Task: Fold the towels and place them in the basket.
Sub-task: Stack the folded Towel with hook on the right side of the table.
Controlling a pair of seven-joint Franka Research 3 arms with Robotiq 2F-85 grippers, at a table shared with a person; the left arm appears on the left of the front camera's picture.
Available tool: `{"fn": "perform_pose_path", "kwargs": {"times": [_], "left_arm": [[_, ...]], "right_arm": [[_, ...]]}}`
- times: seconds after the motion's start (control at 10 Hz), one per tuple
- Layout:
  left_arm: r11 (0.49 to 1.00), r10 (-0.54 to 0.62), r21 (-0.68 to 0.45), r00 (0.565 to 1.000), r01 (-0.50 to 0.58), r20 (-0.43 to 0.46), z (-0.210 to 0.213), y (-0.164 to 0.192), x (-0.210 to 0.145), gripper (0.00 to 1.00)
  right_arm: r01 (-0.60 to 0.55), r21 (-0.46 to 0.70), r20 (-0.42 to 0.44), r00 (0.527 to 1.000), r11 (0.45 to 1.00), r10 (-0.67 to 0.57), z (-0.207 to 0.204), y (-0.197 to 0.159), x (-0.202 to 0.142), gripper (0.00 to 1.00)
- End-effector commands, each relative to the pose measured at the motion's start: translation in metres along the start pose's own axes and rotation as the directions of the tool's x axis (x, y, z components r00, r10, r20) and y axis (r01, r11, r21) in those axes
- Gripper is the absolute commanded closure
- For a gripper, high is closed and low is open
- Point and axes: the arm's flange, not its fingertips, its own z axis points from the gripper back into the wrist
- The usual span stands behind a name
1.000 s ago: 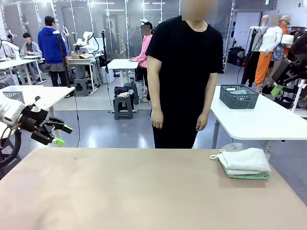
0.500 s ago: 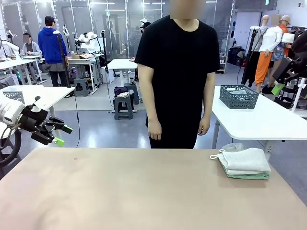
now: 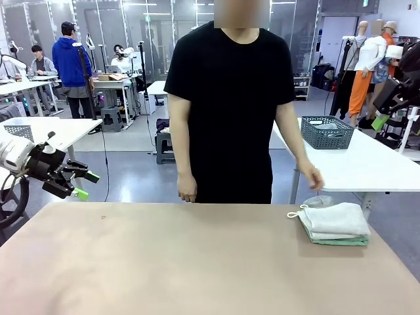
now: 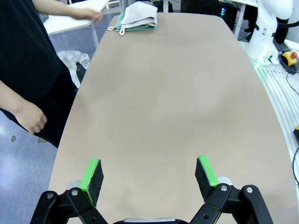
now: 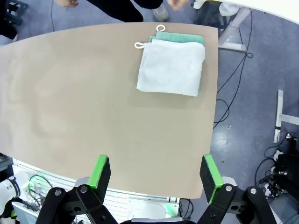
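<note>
The towels (image 3: 335,223) were seen stacked at the far right corner of the tabletop (image 3: 197,262), a cream-white one laid over a mint green one, hanging loops turned toward the middle. The right pincer (image 5: 156,176) was held high above that side with its jaws apart, the stack lying ahead of it and slightly to one side. The left pincer (image 3: 84,185) (also spread wide, clamped on nothing) was parked off the opposite edge, well apart from them. The right arm was judged the nearer.
</note>
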Motion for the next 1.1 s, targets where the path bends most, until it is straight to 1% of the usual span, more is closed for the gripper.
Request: {"fn": "perform_pose_path", "kwargs": {"times": [0.0, 1.0], "left_arm": [[1.0, -0.002, 0.002, 1.0, 0.002, 0.0, 0.0005, -0.0004, 0.0009, 0.0], [1.0, -0.002, 0.002, 1.0, 0.002, 0.0, 0.0005, -0.0004, 0.0009, 0.0]], "right_arm": [[0.005, 0.003, -0.008, 1.0, 1.0, -0.005, 0.0013, 0.001, -0.0001, 0.04], [0.005, 0.003, -0.008, 1.0, 1.0, -0.005, 0.0013, 0.001, -0.0001, 0.04]]}}
